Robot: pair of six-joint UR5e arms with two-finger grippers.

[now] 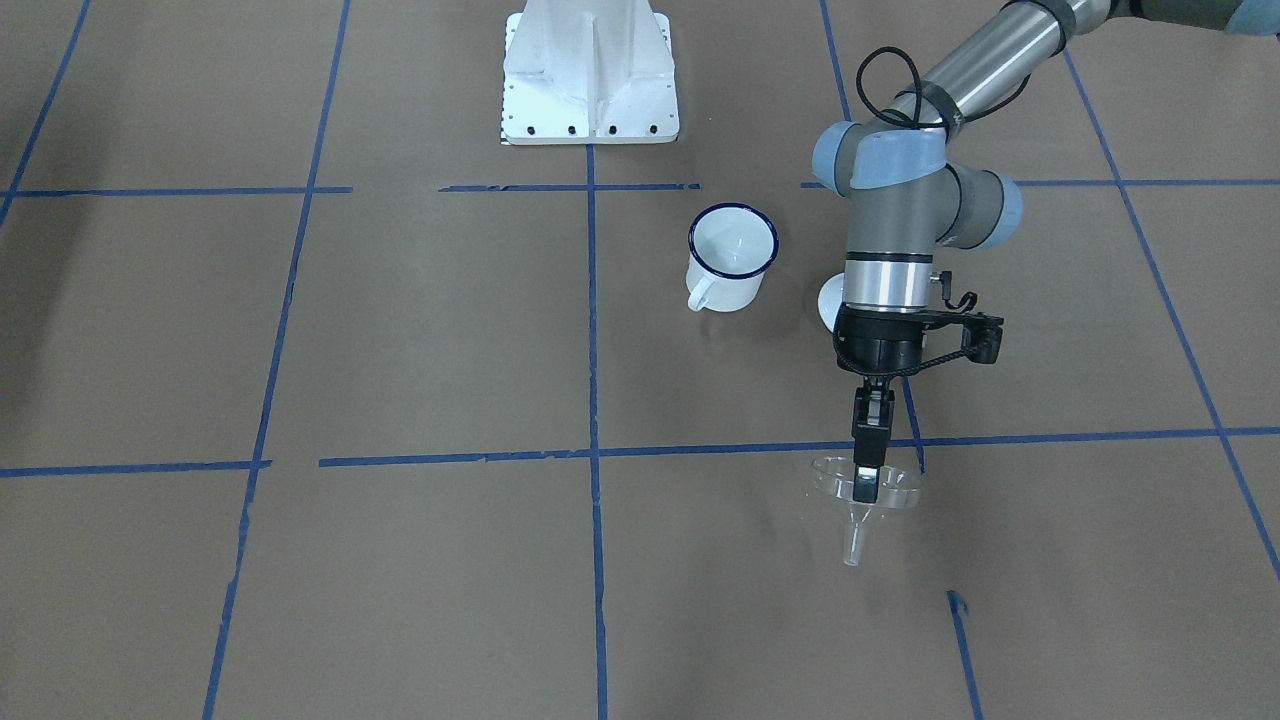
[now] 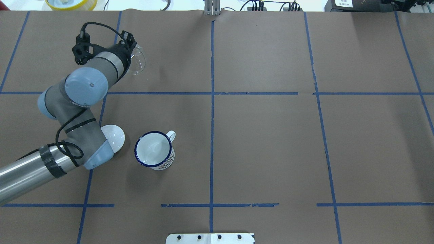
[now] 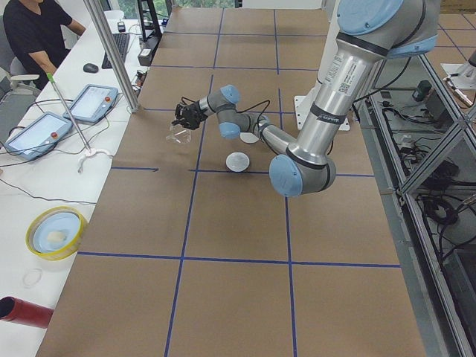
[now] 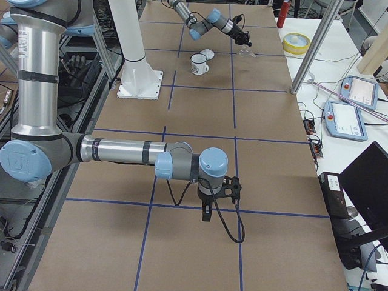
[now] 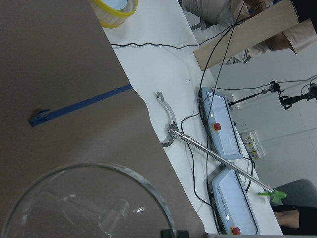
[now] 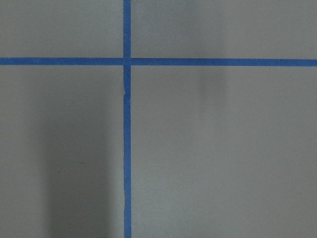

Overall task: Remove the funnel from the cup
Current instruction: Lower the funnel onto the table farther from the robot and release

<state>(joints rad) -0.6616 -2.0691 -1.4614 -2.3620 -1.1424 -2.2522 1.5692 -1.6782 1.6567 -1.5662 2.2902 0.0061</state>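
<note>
The clear funnel [image 1: 866, 495] is out of the cup and hangs from my left gripper [image 1: 868, 482], which is shut on its wide rim, spout tilted down and away from me. It is low over the brown table, past the blue tape line; I cannot tell if it touches. It also shows in the overhead view [image 2: 137, 61] and the left wrist view [image 5: 89, 203]. The white cup [image 1: 732, 255] with the dark blue rim stands upright and empty [image 2: 154, 149]. My right gripper [image 4: 206, 213] hangs over bare table far from both; I cannot tell if it is open or shut.
A round white lid [image 2: 113, 135] lies next to the cup, under my left arm. The white robot base [image 1: 590, 75] stands behind the cup. A yellow bowl [image 2: 71, 3] and tablets [image 3: 89, 103] lie on the operators' white bench beyond the table's far edge.
</note>
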